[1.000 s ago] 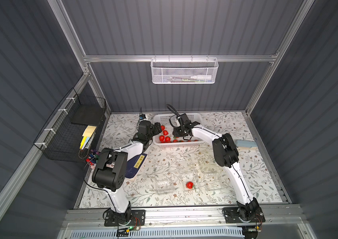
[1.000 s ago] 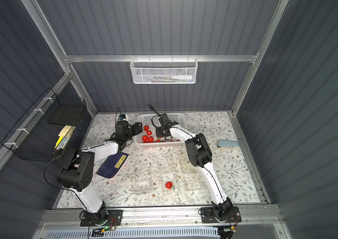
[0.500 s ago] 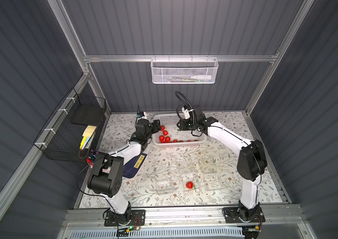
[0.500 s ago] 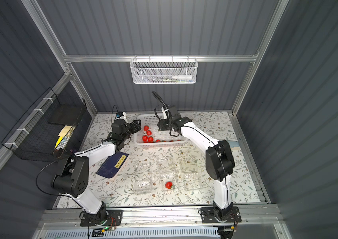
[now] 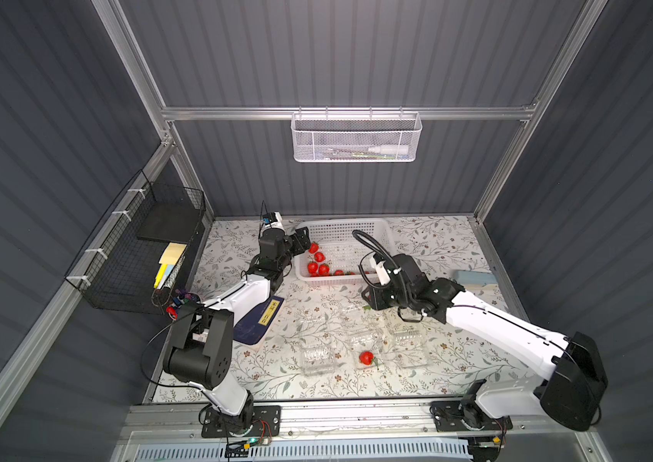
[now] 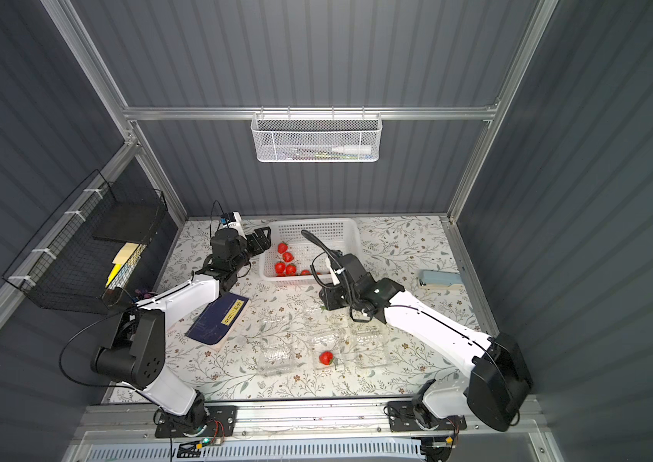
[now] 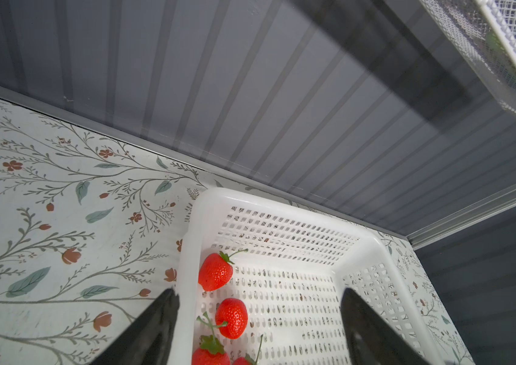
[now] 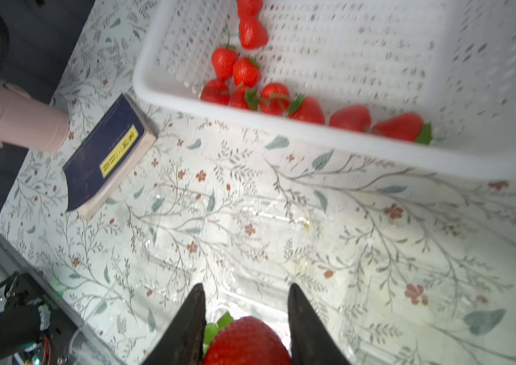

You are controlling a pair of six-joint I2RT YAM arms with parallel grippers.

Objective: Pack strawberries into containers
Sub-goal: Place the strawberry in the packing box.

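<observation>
Lying in the middle container [image 5: 364, 340] is one strawberry [image 5: 366, 357]; right claw [image 8: 246, 287] grasps another strawberry [image 8: 247, 341], left claw [image 7: 258, 290] released.

Strawberry [image 8: 247, 341] in right tool [image 8: 245, 287] cut by frame edge; clear containers [image 8: 269, 218] blurry, outlines unclear; wall basket [image 5: 356, 136] contents too small.

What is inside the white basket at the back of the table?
Strawberries, about ten, gathered along the left and near walls of the white basket. In both top views the right arm hides part of its near edge.
</observation>
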